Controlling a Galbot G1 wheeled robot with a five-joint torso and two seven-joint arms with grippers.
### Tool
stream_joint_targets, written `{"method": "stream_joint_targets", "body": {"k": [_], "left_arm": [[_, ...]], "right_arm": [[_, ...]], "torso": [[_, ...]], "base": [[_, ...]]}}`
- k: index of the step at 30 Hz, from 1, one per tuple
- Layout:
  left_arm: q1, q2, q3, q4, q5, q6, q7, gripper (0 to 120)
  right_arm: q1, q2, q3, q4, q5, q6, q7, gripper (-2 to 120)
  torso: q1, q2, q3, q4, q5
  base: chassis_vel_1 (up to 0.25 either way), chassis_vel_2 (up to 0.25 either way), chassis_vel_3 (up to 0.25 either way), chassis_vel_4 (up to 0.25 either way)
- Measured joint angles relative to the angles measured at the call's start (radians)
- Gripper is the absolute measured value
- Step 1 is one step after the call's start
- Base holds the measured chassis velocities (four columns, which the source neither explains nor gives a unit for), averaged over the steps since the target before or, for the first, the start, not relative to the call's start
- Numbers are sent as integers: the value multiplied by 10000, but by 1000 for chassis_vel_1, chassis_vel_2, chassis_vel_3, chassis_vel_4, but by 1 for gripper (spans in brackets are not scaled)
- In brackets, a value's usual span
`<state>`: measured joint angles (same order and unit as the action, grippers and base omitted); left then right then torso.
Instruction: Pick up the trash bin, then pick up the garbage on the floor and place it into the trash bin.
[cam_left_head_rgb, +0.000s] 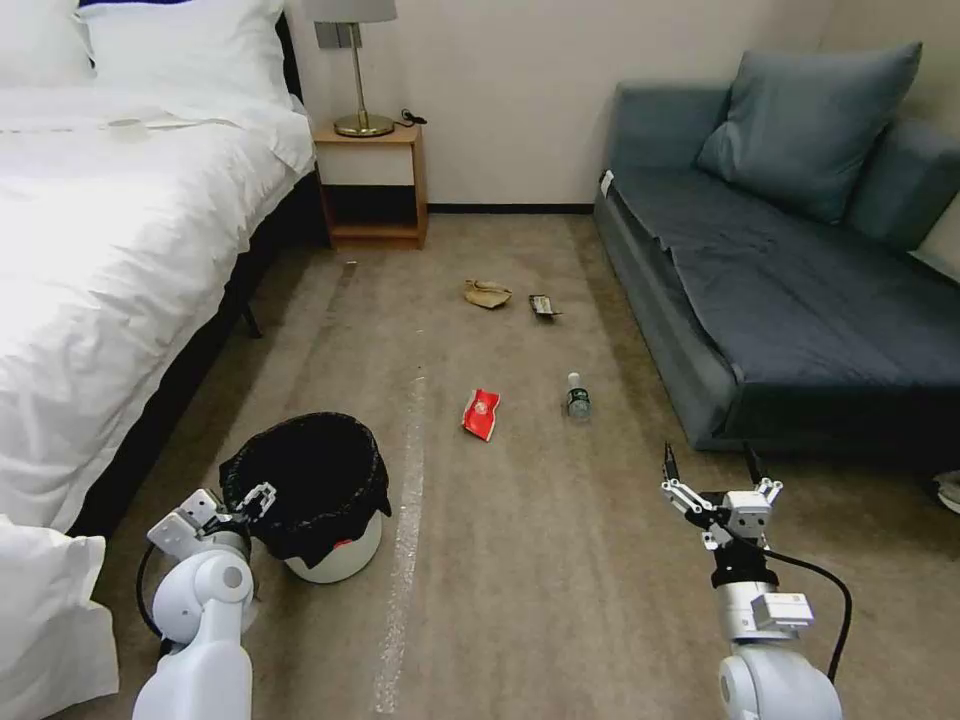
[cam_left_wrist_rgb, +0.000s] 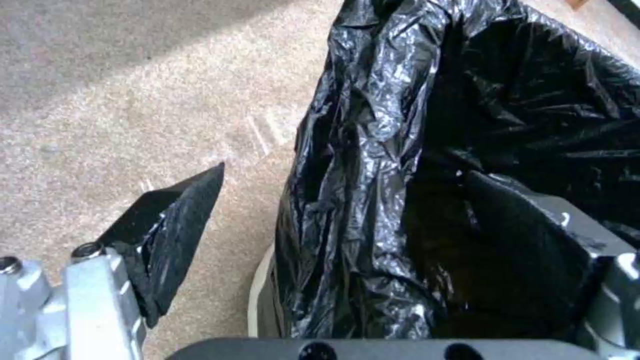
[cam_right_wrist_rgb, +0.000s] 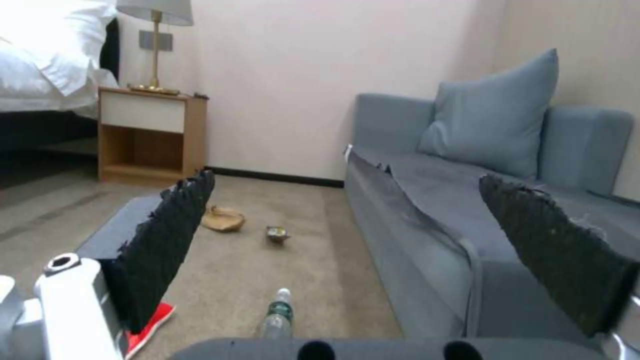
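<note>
The trash bin (cam_left_head_rgb: 338, 556), a white bucket lined with a black bag (cam_left_wrist_rgb: 373, 150), stands on the carpet at the near left. My left gripper (cam_left_head_rgb: 250, 503) is open and straddles its near rim, one finger (cam_left_wrist_rgb: 177, 235) outside and the other inside the bag. The garbage lies farther out on the floor: a red packet (cam_left_head_rgb: 481, 413), a small bottle (cam_left_head_rgb: 578, 396), crumpled tan paper (cam_left_head_rgb: 487, 294) and a dark wrapper (cam_left_head_rgb: 543, 306). My right gripper (cam_left_head_rgb: 710, 464) hovers open and empty at the near right, facing the bottle (cam_right_wrist_rgb: 277, 315) and red packet (cam_right_wrist_rgb: 152, 325).
A white bed (cam_left_head_rgb: 110, 260) runs along the left. A wooden nightstand (cam_left_head_rgb: 375, 185) with a lamp stands at the far wall. A grey-blue sofa (cam_left_head_rgb: 790, 300) lines the right side. Open carpet stretches between bed and sofa.
</note>
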<state>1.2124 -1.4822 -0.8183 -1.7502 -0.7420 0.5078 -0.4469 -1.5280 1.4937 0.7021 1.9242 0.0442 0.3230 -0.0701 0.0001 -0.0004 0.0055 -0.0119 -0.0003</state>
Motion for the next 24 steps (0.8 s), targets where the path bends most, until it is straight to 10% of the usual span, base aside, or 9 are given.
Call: {"method": "stream_joint_targets", "body": {"k": [24], "left_arm": [[406, 15, -27, -130, 215, -286, 336, 4]], "right_arm": [[-224, -23, -35, 132, 57, 306, -61, 100]], "torso": [[0, 0, 0, -1, 1]], "base": [[0, 0, 0, 0]]}}
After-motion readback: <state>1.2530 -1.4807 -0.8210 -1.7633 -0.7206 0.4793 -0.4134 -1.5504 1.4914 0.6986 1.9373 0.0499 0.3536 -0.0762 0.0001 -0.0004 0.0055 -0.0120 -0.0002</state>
